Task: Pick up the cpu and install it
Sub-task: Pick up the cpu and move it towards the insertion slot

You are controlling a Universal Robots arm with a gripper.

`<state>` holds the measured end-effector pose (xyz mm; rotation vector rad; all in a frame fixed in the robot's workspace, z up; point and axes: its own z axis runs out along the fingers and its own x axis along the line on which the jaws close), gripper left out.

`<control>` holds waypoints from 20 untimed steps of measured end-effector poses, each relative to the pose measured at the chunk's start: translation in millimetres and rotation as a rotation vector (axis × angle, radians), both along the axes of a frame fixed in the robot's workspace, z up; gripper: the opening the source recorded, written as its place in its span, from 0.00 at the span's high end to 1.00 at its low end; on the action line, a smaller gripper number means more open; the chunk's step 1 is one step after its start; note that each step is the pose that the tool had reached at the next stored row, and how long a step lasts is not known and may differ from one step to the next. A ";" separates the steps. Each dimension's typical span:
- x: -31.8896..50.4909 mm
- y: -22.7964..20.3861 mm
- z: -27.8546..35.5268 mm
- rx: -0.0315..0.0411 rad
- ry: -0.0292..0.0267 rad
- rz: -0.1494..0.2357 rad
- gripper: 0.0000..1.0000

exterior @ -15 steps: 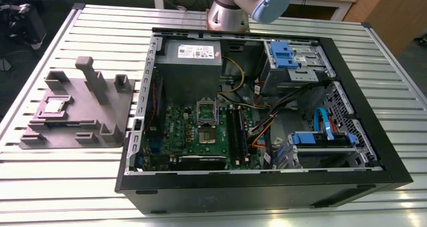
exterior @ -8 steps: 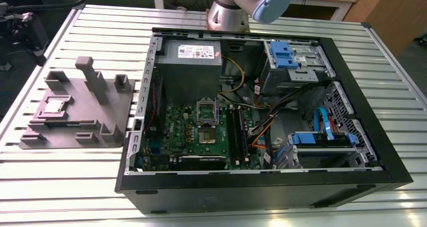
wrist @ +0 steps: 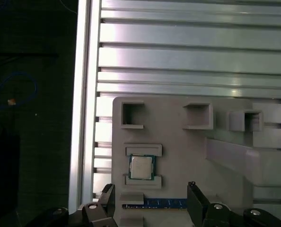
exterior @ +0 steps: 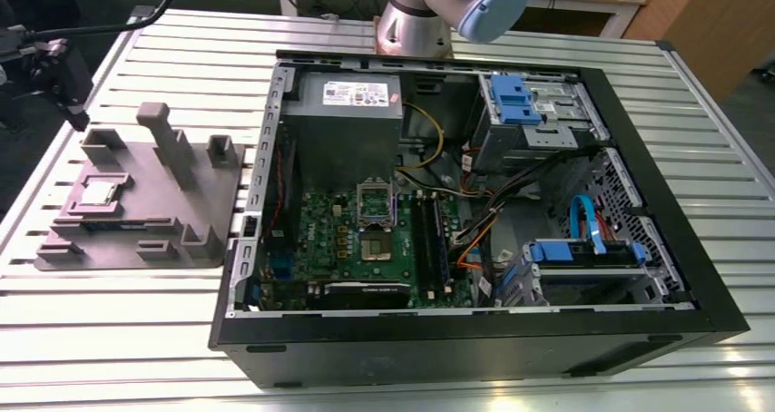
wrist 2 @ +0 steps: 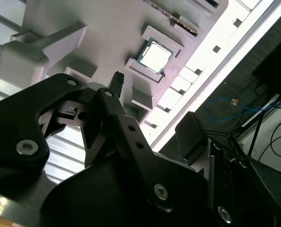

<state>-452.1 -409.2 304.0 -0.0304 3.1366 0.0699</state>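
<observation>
Fingers (wrist: 196, 203) spread, I'm hovering above the cpu (wrist: 141, 167) in its fixture (wrist: 178, 142), nine o'clock from the case (exterior: 485, 335); grasping needs straddling its edges.

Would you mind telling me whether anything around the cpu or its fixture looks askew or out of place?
Nothing stands out. The cpu lies flat and square in its recess on the grey fixture, neither tilted nor skewed. The open gripper hangs clear of it, holding nothing.

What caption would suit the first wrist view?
Open gripper poised near the cpu, seated in a grey fixture.
</observation>
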 end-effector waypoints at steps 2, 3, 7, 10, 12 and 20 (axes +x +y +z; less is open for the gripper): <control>0.0 -0.3 -3.6 0.0000 0.0000 0.000 0.29; 0.1 -0.6 -5.4 0.0000 0.0001 0.000 0.29; 0.0 -2.9 -12.8 0.0000 -0.0001 0.010 0.29; -0.2 -3.7 -18.1 -0.0001 0.0001 0.012 0.29; -0.6 -3.9 -21.9 0.0000 0.0000 0.012 0.29; -3.1 -3.9 -35.9 0.0000 -0.0004 0.012 0.29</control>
